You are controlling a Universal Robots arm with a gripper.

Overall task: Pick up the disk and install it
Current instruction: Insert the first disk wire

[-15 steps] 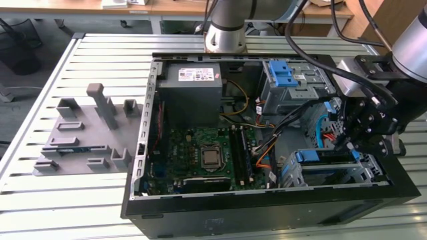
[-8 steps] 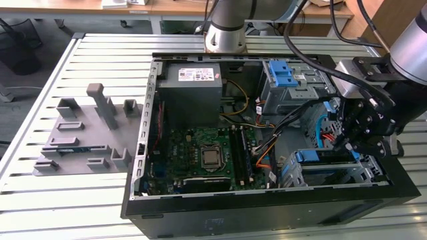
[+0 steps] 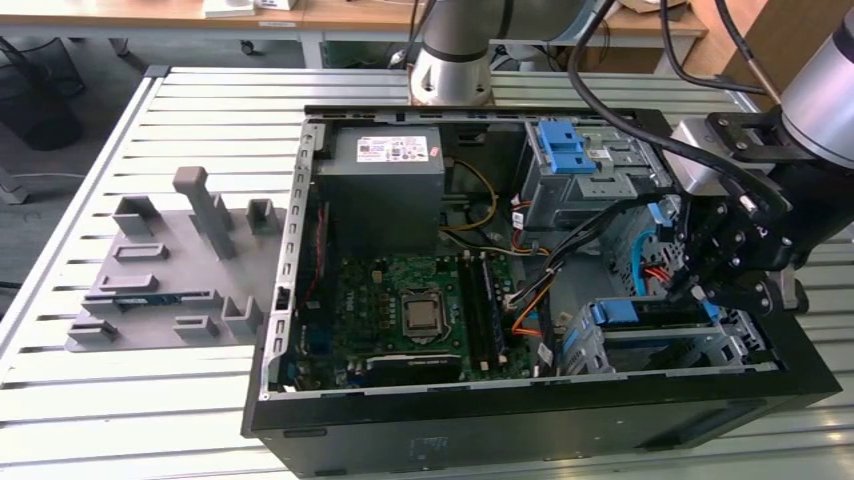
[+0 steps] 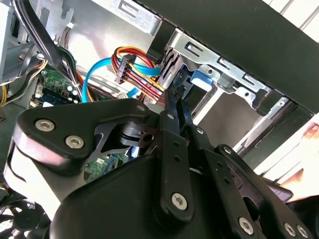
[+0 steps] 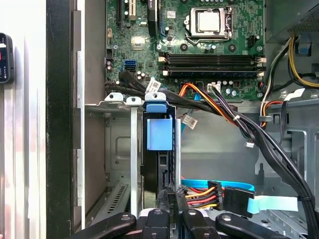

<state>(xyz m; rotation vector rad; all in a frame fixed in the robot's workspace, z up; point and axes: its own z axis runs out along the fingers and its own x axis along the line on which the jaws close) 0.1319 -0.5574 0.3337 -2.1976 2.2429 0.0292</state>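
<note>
1. already seated on edge in the lower drive cage (image 3: 667,345): disk (image 5: 158,164), blue rail end showing
2. gripper (image 5: 172,196) at its rear edge, fingers nearly shut, pinching or only touching unclear
3. likely stiff, dense, shock-sensitive; best held by blue rails
</note>
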